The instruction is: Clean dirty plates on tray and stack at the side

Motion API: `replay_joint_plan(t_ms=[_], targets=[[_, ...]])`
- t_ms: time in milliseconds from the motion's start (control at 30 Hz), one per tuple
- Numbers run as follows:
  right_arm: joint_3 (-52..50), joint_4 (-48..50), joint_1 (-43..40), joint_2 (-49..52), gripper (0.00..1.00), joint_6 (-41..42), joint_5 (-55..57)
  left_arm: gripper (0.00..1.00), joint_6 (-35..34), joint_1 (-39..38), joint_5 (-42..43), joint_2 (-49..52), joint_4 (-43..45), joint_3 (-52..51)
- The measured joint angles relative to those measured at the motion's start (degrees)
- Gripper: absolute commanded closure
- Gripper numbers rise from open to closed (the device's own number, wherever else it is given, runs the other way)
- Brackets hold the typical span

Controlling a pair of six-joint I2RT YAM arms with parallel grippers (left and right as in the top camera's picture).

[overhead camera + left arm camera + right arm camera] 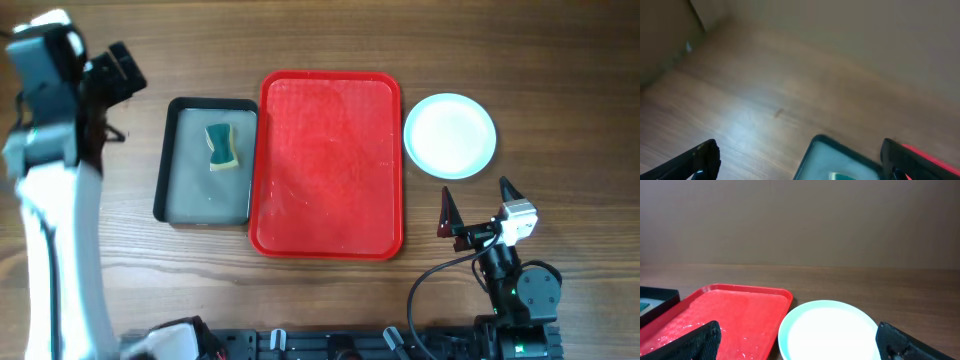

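Plates (450,135), piled beside tray (330,160) — likely light, stiff, slick plastic; pinch at rim. Left gripper (120,68), right gripper (478,205) — released, empty.

You can come down onto the red tray (330,160) freely from above, with only its raised edge to cross. The grey pan (190,190) crowds its left side, and the plates (450,135) sit just beside its right.
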Motion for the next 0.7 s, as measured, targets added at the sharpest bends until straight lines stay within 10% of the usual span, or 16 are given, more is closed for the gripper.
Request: replay_joint_plan(t_ms=[700], targets=[[0.0,0.0,0.0,0.0,0.0,0.0,0.0,0.0,-0.2,-4.9,5.5,-40.7,-28.5,-0.4]])
